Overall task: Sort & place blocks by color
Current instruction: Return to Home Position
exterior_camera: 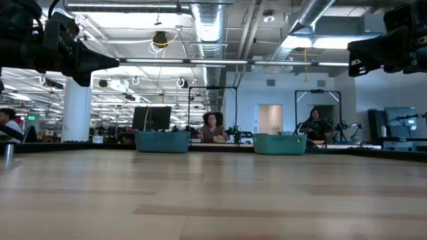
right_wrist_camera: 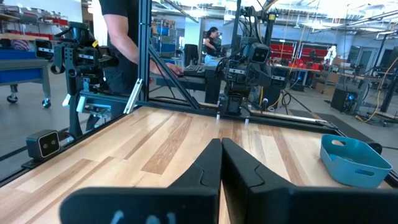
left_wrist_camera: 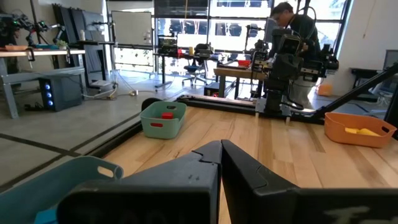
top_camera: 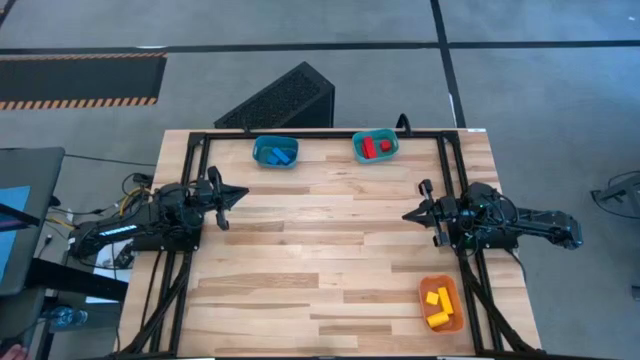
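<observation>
- Lying in the orange bin (top_camera: 452, 322) at the table's near right corner are the yellow blocks (top_camera: 437, 320). Two sit side by side toward the bin's far end, their long axes roughly along the bin's length. A third lies slantwise nearer the front edge.
- The red blocks (top_camera: 369, 148) are in the teal bin (top_camera: 392, 152) by the far edge. One is a short bar with its long axis running from far edge to near edge, and a small cube sits just beside it.
- The blue blocks (top_camera: 281, 157) are bunched in the blue bin (top_camera: 262, 146), left of the teal one. Their separate axes cannot be told.
- The left gripper (top_camera: 243, 195) hangs over the table's left side and points toward the middle, its jaws pressed together on nothing.
- The right gripper (top_camera: 407, 214) faces it from the right side, also closed and empty, well apart from the orange bin.
- Between the two fingertips the wooden table (top_camera: 320, 260) lies bare from the far bins to the front edge.
- Black frame rails (top_camera: 190, 160) run along the left, right and far edges.
</observation>
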Action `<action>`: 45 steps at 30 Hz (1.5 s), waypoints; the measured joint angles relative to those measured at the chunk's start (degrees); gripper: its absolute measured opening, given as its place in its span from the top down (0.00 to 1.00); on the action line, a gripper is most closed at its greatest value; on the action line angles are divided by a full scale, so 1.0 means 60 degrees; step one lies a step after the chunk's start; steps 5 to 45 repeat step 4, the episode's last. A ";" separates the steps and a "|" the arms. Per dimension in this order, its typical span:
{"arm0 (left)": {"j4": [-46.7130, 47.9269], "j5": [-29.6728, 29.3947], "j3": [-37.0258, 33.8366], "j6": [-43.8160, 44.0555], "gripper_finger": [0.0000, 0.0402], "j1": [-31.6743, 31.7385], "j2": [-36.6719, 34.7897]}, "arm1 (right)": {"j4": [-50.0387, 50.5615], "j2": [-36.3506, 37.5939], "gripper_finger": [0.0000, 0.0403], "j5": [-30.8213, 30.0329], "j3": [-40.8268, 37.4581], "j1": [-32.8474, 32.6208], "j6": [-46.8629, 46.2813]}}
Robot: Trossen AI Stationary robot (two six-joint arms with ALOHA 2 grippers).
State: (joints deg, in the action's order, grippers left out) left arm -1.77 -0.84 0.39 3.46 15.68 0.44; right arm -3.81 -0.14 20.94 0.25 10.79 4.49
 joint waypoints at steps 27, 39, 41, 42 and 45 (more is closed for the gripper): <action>0.0003 0.0000 0.0003 0.0000 1.00 0.0000 -0.0002 | 0.0000 0.0000 0.93 0.0001 0.0003 0.0000 0.0000; 0.0003 0.0000 0.0003 0.0000 1.00 0.0000 -0.0002 | 0.0000 0.0000 0.93 0.0001 0.0003 0.0000 0.0000; 0.0003 0.0000 0.0003 0.0000 1.00 0.0000 -0.0002 | 0.0000 0.0000 0.93 0.0001 0.0003 0.0000 0.0000; 0.0003 0.0000 0.0003 0.0000 1.00 0.0000 -0.0002 | 0.0000 0.0000 0.93 0.0001 0.0003 0.0000 0.0000; 0.0003 0.0000 0.0003 0.0000 1.00 0.0000 -0.0002 | 0.0000 0.0000 0.93 0.0001 0.0003 0.0000 0.0000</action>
